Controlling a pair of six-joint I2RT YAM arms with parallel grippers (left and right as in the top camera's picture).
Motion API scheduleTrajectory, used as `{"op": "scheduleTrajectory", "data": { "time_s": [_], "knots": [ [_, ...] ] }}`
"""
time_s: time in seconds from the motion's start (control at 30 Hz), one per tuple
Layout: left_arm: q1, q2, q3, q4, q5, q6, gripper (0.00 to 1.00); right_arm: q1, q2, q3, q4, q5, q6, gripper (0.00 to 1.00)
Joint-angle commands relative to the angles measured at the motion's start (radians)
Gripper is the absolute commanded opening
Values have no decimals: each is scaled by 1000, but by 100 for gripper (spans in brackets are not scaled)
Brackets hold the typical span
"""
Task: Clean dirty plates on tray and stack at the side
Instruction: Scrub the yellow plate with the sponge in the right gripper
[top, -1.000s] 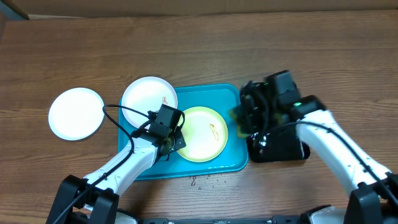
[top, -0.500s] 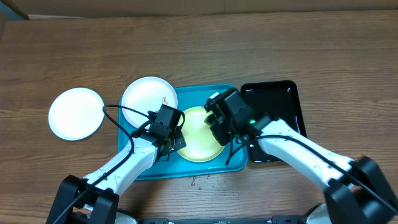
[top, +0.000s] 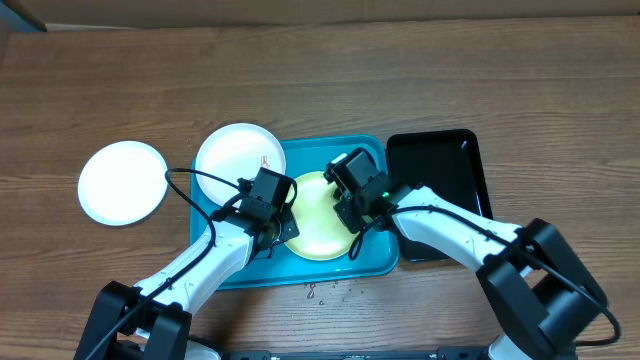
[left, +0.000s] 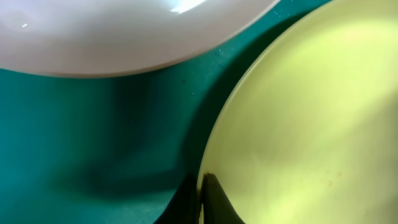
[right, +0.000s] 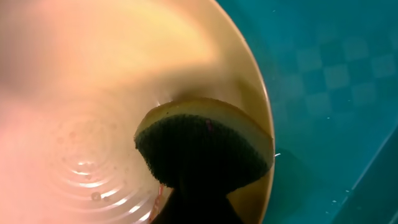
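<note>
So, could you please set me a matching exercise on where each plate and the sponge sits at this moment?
Things:
1. yellow-green plate
2. white plate with a reddish smear
3. plain white plate
4. sponge

Places:
A. on the bare table, left of the blue tray
B. lying inside the blue tray
C. partly over the blue tray's upper-left corner
D. pressed against the yellow-green plate's surface

Pairs: 1-B, 2-C, 3-A, 4-D
</note>
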Motion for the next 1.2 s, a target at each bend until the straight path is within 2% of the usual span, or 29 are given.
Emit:
{"op": "scheduleTrajectory", "data": {
  "time_s": [0.0, 0.23, 0.27, 0.3, 0.43, 0.63, 0.8, 1.1, 1.17],
  "knots": [
    [1, 17, -17, -6, 1, -2, 4, 0, 13, 23, 10, 17, 28, 5],
    [1, 17, -17, -5, 1, -2, 4, 0, 13, 21, 15, 17, 113, 9],
    [1, 17, -17, -5, 1, -3, 4, 0, 13, 21, 20, 17, 133, 14],
    [1, 17, -17, -5, 1, -3, 4, 0, 15, 21, 32, 17, 164, 33],
    [1, 17, -17, -5, 1, -3, 4, 0, 15, 21, 73, 16, 183, 50],
    [1, 17, -17, -6, 1, -2, 4, 0, 15, 38, 94, 23, 183, 48],
    [1, 17, -17, -6, 1, -2, 4, 0, 15, 60, 21, 101, 183, 34],
    [1, 17, -17, -5, 8, -3, 4, 0, 15, 59, -60, 102, 223, 33],
    [1, 17, -17, -5, 8, -3, 4, 0, 15, 57, -68, 97, 248, 28]
  ]
}}
